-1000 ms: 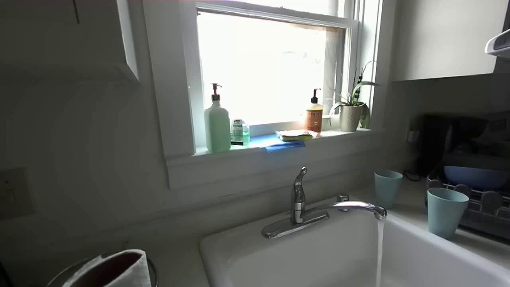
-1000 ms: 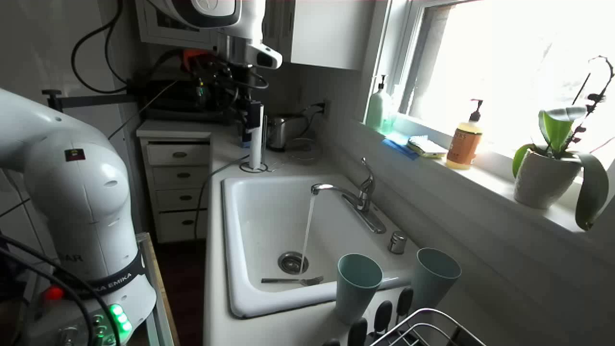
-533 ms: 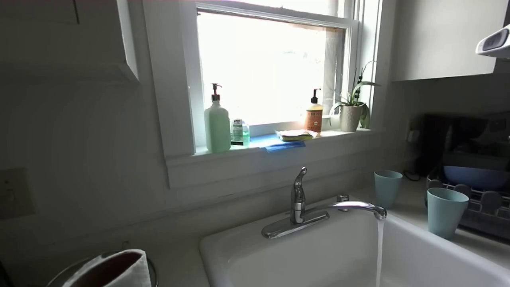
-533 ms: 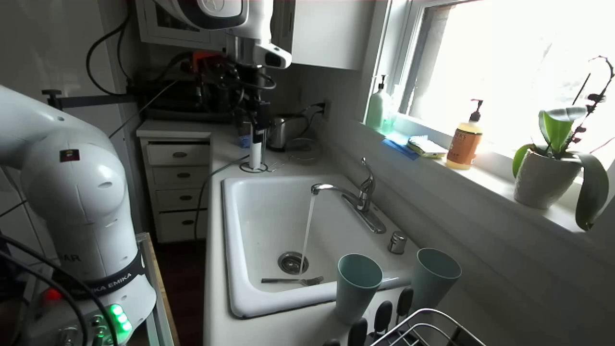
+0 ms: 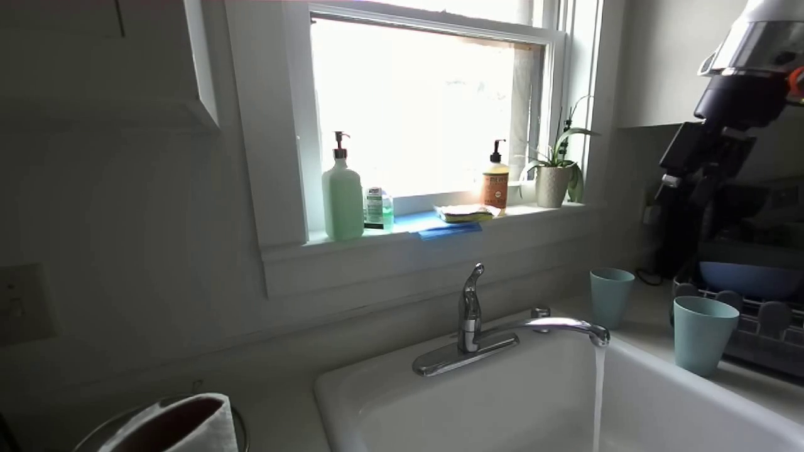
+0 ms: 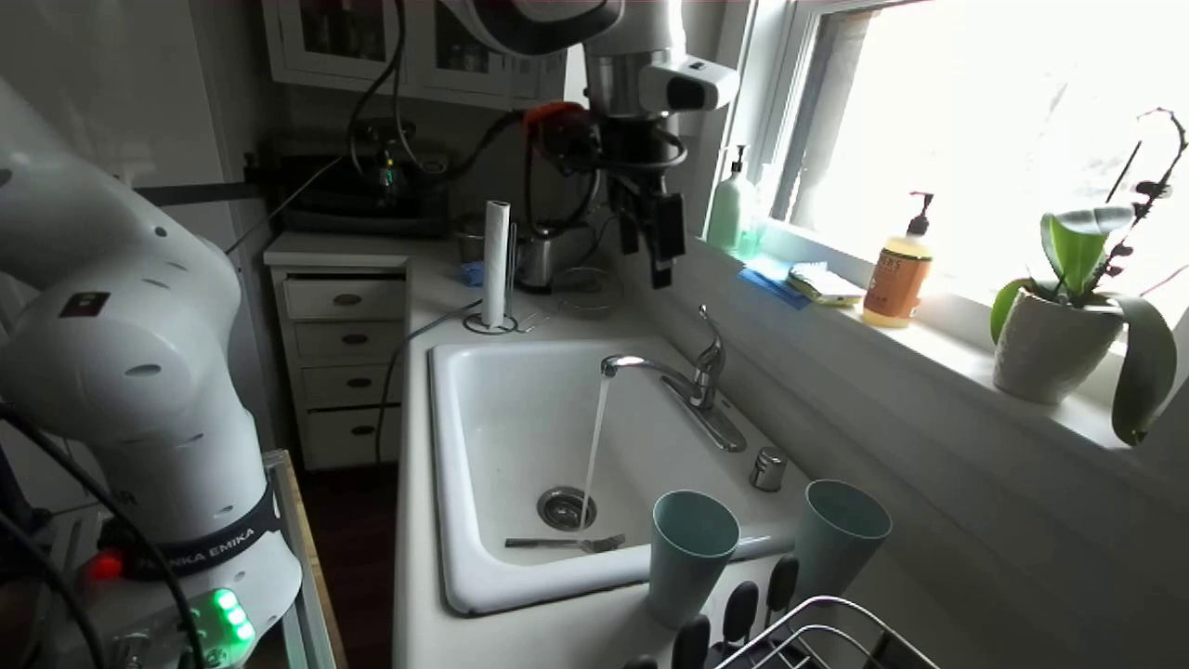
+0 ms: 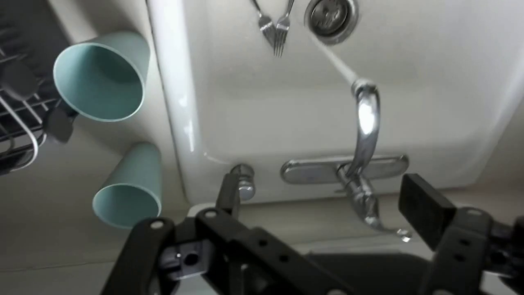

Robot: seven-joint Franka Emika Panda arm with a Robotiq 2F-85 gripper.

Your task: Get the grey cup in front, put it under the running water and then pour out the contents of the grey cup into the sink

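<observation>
Pale blue-green cup [image 7: 102, 78]; forks [image 7: 282, 25] clearest in wrist view

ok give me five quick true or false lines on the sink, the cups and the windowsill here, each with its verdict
1. Two cups stand upright on the counter beside the sink. True.
2. One of those cups is being held. False: the gripper is open, with nothing between its fingers.
3. The water is running from the tap. True.
4. Nothing lies in the sink. False: two forks lie there.
5. The potted plant stands on the windowsill. True.
</observation>
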